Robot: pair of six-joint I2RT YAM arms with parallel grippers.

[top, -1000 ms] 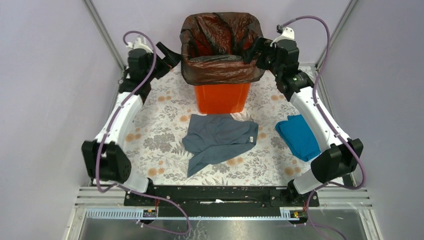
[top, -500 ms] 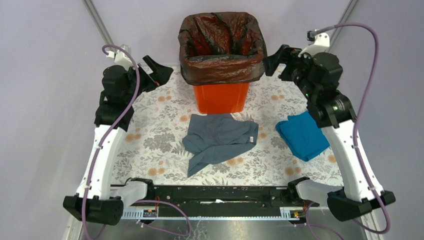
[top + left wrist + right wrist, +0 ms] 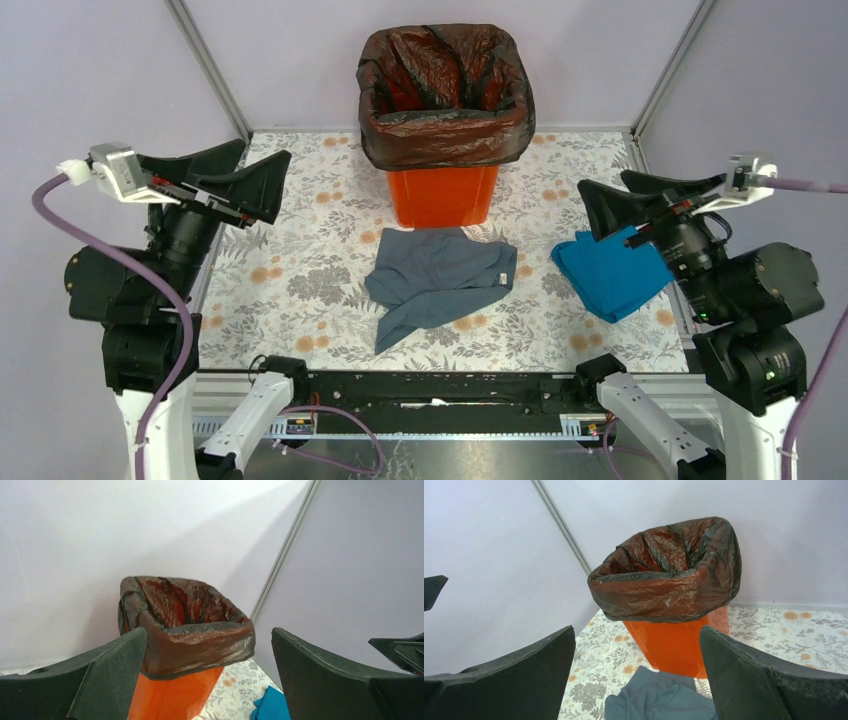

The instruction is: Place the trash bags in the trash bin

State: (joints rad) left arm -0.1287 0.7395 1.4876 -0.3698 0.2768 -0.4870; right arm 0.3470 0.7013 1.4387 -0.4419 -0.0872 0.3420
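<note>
The trash bin (image 3: 443, 197) is standing at the middle of the worktop's (image 3: 300, 270) far edge. The black trash bag (image 3: 445, 95) is lining it, its top folding down over the rim on all sides.

From above, the left gripper (image 3: 266, 150) is hanging over the left edge and the right gripper (image 3: 601, 180) over the right edge. Both are gaping wide, holding nothing and sitting well apart from the bin.

Only the top view is showing both cloths whole: the grey cloth (image 3: 440, 280) is lying in front of the bin and the blue cloth (image 3: 605, 272) near the right edge. The left wrist view is catching just a corner of the blue cloth and none of the grey. The right wrist view is catching the grey cloth's far part and none of the blue.

The bag is covering the bin's rim in every view. Creases are darkening the bag's inside, so its bottom is hard to make out. The left wrist view is cutting off the bin's base.
</note>
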